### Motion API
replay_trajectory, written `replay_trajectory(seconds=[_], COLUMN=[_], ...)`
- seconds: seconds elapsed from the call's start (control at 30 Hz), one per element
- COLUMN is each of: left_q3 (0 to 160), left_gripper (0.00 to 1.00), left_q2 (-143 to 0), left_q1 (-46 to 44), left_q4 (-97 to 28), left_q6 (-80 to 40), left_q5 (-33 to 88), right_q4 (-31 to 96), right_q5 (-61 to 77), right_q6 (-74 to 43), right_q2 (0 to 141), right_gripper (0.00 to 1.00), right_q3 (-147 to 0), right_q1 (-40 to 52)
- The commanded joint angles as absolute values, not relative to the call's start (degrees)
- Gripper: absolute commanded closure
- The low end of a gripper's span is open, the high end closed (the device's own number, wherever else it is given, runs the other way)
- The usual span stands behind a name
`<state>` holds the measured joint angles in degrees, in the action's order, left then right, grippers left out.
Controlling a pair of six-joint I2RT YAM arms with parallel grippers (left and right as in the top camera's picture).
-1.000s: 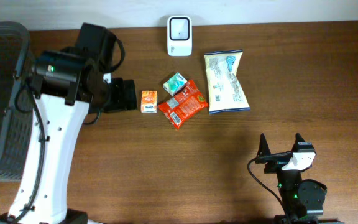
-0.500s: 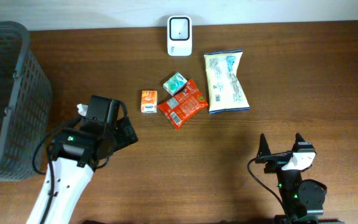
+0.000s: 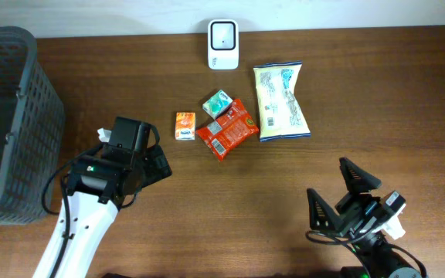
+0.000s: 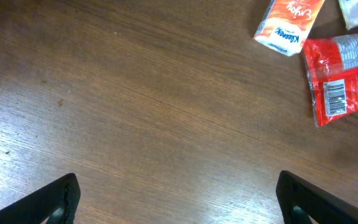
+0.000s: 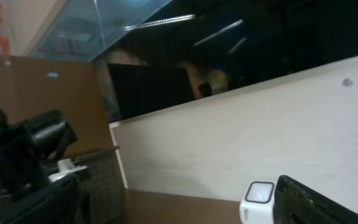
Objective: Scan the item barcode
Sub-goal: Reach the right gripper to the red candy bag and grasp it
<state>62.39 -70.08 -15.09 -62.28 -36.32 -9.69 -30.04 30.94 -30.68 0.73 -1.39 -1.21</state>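
Left tool (image 3: 159,164), lower left, and right tool (image 3: 338,194), lower right, are held open and empty; Kleenex pack (image 3: 185,126) is seen centre frame.

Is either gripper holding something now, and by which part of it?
Nothing is held. The left gripper and the right gripper both stand open and empty.

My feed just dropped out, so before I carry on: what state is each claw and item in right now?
left claw: open, holding nothing, over bare table.
right claw: open, holding nothing.
red packet: lying flat, barcode facing up.
orange pack: lying flat, untouched.
green pack: touching the red packet.
chip bag: lying flat.
scanner: standing at the back edge.
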Motion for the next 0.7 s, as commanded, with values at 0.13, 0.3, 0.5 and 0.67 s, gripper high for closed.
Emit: replay_trajectory(seconds=[0.13,0.3,0.5,0.67], left_q3=[62.06,62.06,62.06,62.06], left_gripper=[0.01,0.01,0.01,0.01], left_q2=[-70.24,-70.24,-70.24,-70.24], left_q1=[-15.22,-15.22,-15.22,-15.22], left_q4=[-62.22,-62.24,-62.22,-62.22], left_q6=[-37.10,-37.10,-37.10,-37.10], left_q5=[-10.35,-10.35,-10.35,-10.35], right_q4=[-0.27,23.38,7.09,25.19], right_q5=[29.41,52.01,77.71,25.58], right_q6=[-11.84,-7.46,-23.05,-30.26], right_q2=[22.81,58.70,87.02,90.43], right_gripper=[0.02,0.02,0.02,0.09], right_q3=[-31.97,-60.60,-69.93,-69.93], right_q1=[-1.52,-1.39,1.91,18.57])
